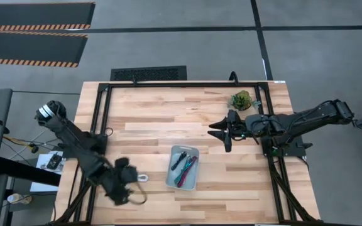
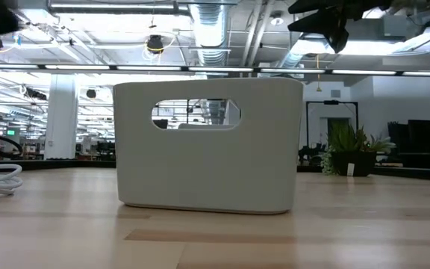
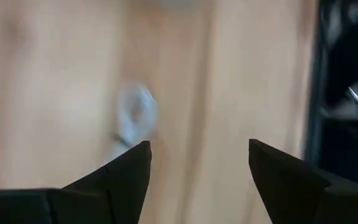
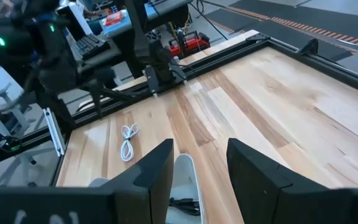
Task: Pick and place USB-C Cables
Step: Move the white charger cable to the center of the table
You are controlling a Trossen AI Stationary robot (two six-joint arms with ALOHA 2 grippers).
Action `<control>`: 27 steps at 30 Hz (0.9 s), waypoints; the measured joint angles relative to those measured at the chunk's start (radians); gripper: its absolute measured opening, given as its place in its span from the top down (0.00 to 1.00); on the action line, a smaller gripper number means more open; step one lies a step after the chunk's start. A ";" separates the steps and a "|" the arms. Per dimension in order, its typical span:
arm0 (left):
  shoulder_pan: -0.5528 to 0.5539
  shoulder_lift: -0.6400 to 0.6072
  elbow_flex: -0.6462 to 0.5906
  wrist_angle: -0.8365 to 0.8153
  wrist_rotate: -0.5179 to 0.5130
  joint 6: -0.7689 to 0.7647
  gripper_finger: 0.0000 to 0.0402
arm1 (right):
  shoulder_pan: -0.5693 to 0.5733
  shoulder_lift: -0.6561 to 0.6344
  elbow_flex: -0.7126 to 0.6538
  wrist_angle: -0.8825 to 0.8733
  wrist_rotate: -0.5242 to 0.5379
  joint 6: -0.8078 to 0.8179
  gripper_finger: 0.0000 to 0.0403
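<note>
From above, the grey tray (image 1: pixel 184 167) on the worktop (image 1: pixel 156 119) holds black, magenta-red and teal-blue cables (image 1: pixel 184 167); the white cable (image 1: pixel 142 177) lies on the wood just beside the left gripper (image 1: pixel 129 179). The right gripper (image 1: pixel 222 130) hovers open, up-table of the tray, near the green plant (image 1: pixel 241 99). At table level, the tray's wall (image 2: pixel 209 146) hides its contents. The left wrist view shows open fingers (image 3: pixel 126 171) over the blurred white cable (image 3: pixel 134 117). The right wrist view shows parted fingers (image 4: pixel 157 168), with the white cable (image 4: pixel 128 140) beyond them.
</note>
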 joint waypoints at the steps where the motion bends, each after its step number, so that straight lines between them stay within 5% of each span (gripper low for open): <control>1: -0.028 0.000 -0.038 0.036 0.030 -0.043 0.37 | 0.000 0.000 0.000 -0.002 0.000 0.000 0.57; 10: -0.064 0.021 -0.295 0.220 0.086 -0.274 0.41 | 0.000 0.000 0.000 -0.004 0.000 -0.005 0.57; 17: 0.022 0.021 -0.357 0.285 0.087 -0.143 0.59 | -0.003 0.000 0.000 -0.003 0.000 -0.009 0.57; 27: 0.273 0.021 -0.452 0.473 -0.081 0.019 0.89 | -0.003 0.000 0.000 -0.002 0.001 -0.027 0.57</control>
